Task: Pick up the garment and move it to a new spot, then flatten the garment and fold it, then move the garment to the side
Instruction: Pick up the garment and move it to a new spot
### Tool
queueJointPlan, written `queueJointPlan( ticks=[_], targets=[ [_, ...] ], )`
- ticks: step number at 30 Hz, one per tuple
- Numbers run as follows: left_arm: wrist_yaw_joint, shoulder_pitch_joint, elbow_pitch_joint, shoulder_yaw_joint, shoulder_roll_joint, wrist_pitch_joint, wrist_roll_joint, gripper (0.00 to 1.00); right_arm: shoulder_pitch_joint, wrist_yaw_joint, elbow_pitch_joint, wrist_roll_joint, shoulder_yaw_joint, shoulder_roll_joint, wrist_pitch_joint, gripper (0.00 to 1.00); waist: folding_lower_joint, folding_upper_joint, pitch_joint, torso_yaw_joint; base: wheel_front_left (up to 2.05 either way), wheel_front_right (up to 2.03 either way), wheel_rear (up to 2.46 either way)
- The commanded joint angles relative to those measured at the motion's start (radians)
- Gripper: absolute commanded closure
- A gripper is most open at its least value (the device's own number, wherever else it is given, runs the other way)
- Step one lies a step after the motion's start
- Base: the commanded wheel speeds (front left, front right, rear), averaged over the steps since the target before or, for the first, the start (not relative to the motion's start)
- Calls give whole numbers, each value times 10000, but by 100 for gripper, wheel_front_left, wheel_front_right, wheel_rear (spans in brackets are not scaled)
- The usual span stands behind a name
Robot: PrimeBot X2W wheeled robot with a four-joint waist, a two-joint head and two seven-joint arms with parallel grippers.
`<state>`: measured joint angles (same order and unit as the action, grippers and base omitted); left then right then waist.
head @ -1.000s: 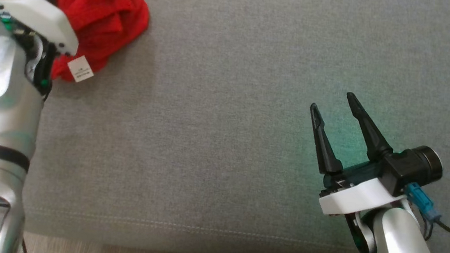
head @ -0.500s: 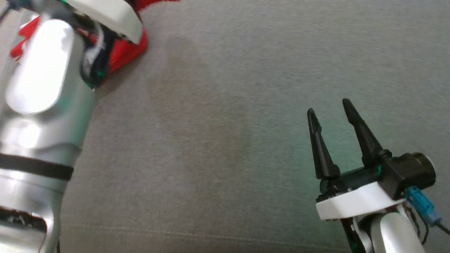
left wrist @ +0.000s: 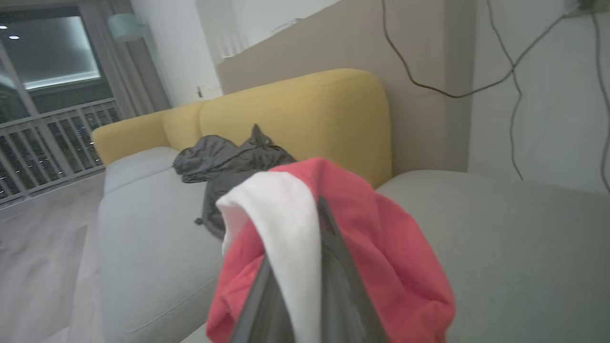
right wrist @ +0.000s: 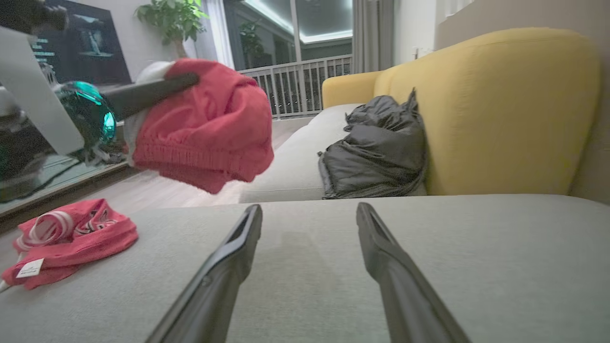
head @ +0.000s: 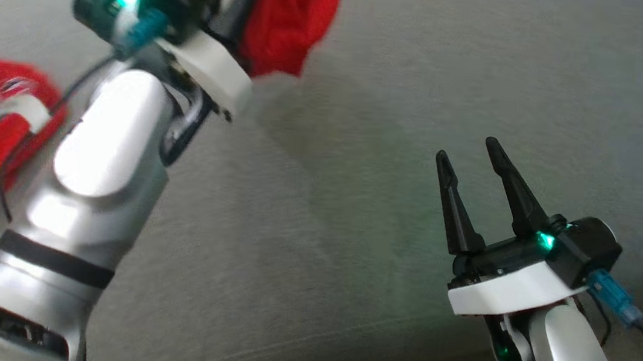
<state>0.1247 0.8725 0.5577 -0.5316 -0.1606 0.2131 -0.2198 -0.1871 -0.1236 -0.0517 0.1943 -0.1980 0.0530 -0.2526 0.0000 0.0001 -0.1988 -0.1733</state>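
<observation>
The red garment (head: 289, 24) hangs bunched over the clamped left fingers (left wrist: 340, 281).

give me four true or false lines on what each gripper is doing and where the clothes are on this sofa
1. The left gripper is shut on a red garment, holding it above the grey seat. True.
2. The right gripper grips a garment too. False: its jaws stand open and empty over the seat.
3. A second red garment lies on the seat. True.
4. The dark jacket lies on the floor. False: it rests on the sofa against the yellow backrest.
</observation>
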Motion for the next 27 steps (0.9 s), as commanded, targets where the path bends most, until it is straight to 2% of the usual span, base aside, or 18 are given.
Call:
queueJointPlan(
  ticks=[1,6,11,16,19,21,27],
  targets=[
    [58,337,-360,81,-346,51,94,100,-187,-71,420,109,-216,-28,-92,0,0,-1,-51,-996,0,0,0],
    [58,372,-350,-1298,-405,93,38,100,-237,-71,637,338,-201,-28,-92,0,0,-1,-444,-1860,0,0,0],
    [58,454,185,-2710,-689,149,458,100,-304,-71,728,572,-216,-28,-92,0,0,-1,-944,-2371,0,0,0],
    [33,348,1098,-3323,-829,232,940,100,-341,-71,746,679,-201,-28,-92,0,0,-1,-1252,-2516,0,0,0],
    [-143,241,1765,-3514,-750,290,1103,100,-343,-71,730,652,-174,-28,-92,0,0,-1,-1355,-2408,0,0,0],
    [-364,167,1961,-3435,-568,360,1015,0,-342,-71,717,605,-160,-28,-92,0,0,-1,-1343,-2218,0,0,0],
    [-1144,-533,1504,-2865,-30,474,402,0,-241,-71,614,324,-190,-28,-92,0,0,-1,-932,-1194,0,0,0]
  ],
)
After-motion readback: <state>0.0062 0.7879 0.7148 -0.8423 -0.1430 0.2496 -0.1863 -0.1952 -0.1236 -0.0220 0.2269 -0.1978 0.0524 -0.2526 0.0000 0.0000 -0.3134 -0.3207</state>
